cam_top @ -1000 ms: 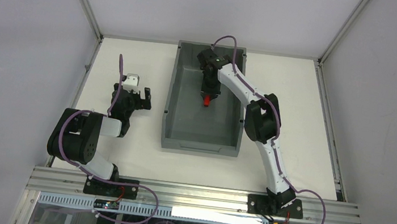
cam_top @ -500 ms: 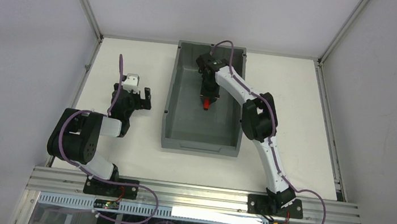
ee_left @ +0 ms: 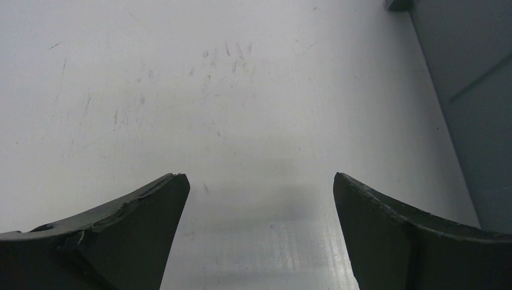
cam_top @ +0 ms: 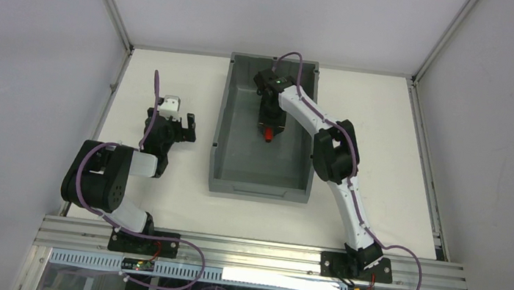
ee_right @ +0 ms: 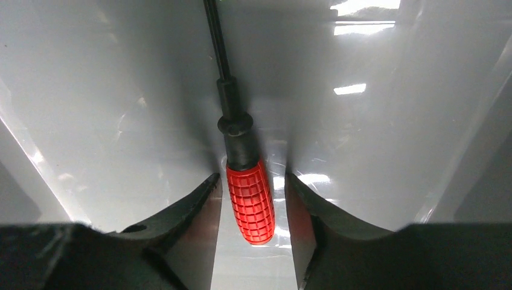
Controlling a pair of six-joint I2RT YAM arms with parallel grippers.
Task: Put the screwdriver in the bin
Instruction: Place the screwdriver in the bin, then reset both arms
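Note:
The screwdriver (ee_right: 249, 202), with a red gridded handle and a thin black shaft, lies on the flat floor of the dark grey bin (ee_right: 121, 109). My right gripper (ee_right: 250, 176) is low inside the bin with its fingers on either side of the handle. A narrow gap shows on each side, so it is open and not gripping. In the top view the red handle (cam_top: 267, 134) pokes out below my right gripper (cam_top: 269, 126), in the far middle of the bin (cam_top: 223, 111). My left gripper (cam_top: 170, 117) is open and empty over the table, left of the bin.
The bin's outer wall (ee_left: 477, 109) shows at the right edge of the left wrist view. The white tabletop (ee_left: 241, 90) lies under my left gripper (ee_left: 258, 181). Aluminium frame posts stand at the table's far corners.
My right wrist has shifted slightly inside the bin. The screwdriver's red handle stays in nearly the same place. The left arm has not moved.

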